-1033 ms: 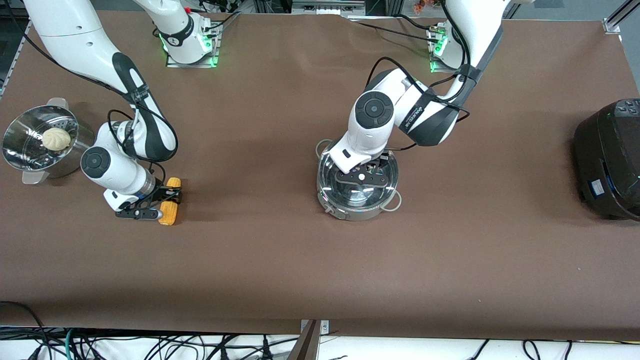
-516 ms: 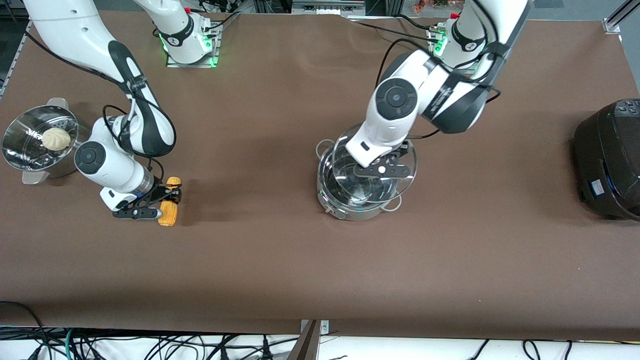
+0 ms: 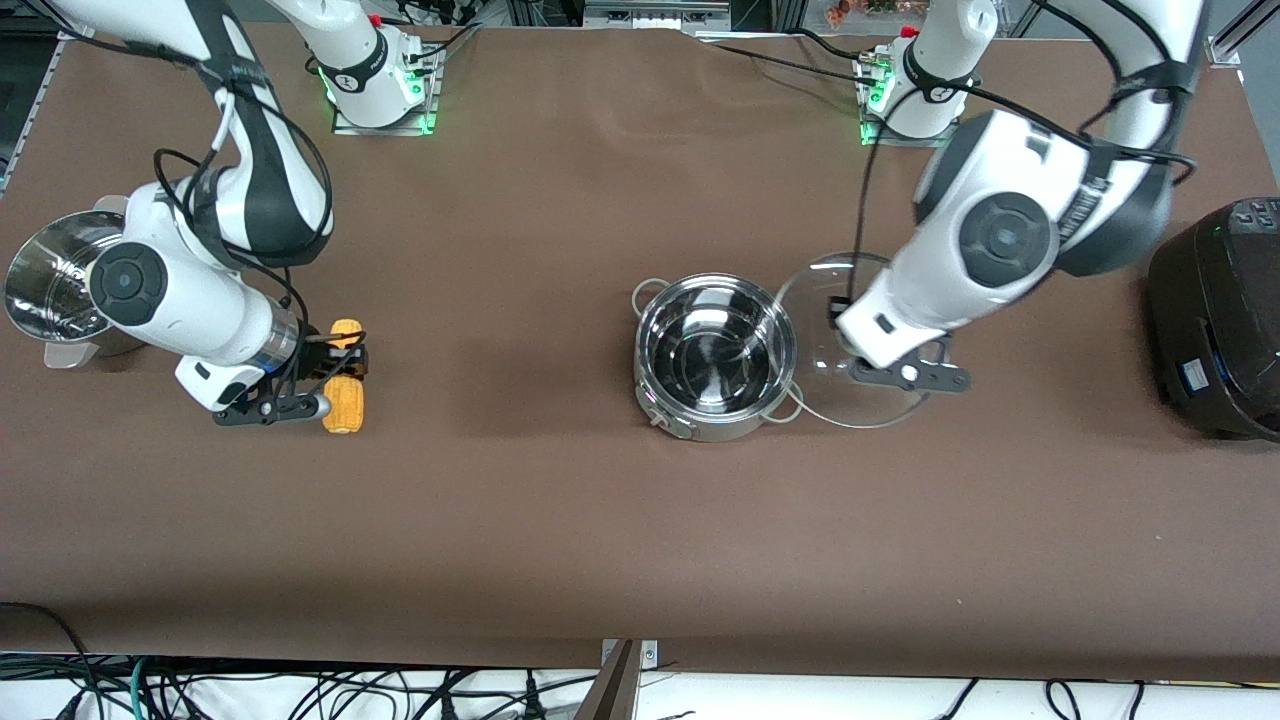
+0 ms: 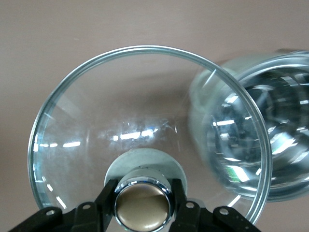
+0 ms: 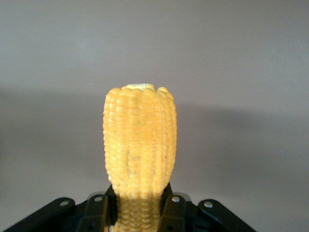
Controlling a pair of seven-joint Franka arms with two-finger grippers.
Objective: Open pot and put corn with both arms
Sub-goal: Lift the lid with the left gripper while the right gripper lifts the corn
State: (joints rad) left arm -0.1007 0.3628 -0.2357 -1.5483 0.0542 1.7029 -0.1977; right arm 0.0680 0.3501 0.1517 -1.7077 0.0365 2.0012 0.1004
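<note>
Front view: brown table [image 3: 560,520], cables along its near edge; open pot [image 3: 716,357] mid-table, black rice cooker [image 3: 1215,318] at the left arm's end. Left wrist view: left gripper [image 4: 143,205] clamps the tan knob [image 4: 143,209] of the glass lid [image 4: 120,140], airborne beside the pot. Right wrist view: right gripper [image 5: 140,208] pinches the corn [image 5: 140,150] over bare table.

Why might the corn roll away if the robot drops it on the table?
The corn cob is round and long, so it would probably roll sideways. Its bumpy kernels likely help the right gripper hold it. It looks stiff, not floppy.
</note>
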